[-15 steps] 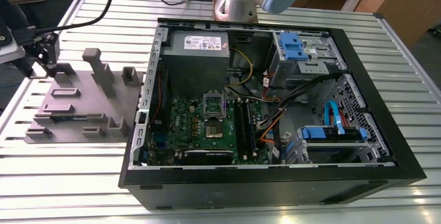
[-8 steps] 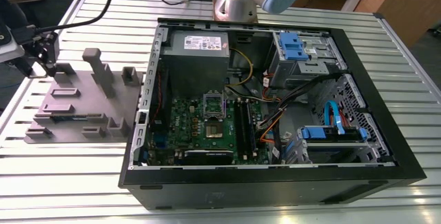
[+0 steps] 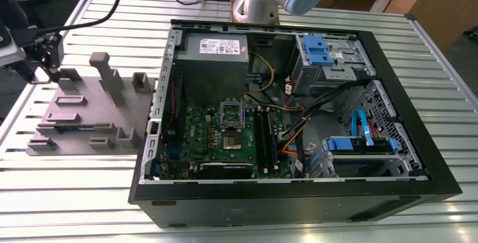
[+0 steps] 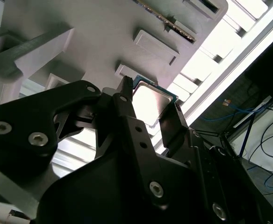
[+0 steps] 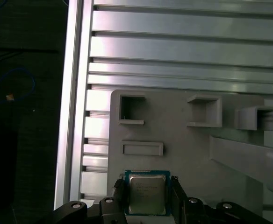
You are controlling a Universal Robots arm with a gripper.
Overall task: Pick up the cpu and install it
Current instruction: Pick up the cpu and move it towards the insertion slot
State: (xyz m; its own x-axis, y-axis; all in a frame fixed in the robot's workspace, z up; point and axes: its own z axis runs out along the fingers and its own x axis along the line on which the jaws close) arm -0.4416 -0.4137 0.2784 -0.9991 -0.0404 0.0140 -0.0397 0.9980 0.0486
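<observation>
Fingers (image 5: 119,193): squeezing the cpu (image 5: 147,195) by two sides, at the grey fixture (image 5: 183,149).
Risk: thin hold (edges only); the cpu could tip and fall on the fixture.

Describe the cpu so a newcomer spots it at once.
Find the grey fixture plate on the slatted table beside the open computer case. Near the plate's edge, right at the pincer, is the cpu. Unlike the plain grey blocks and pockets around it, it is a flat square with a shiny metal top and greenish rim.
</observation>
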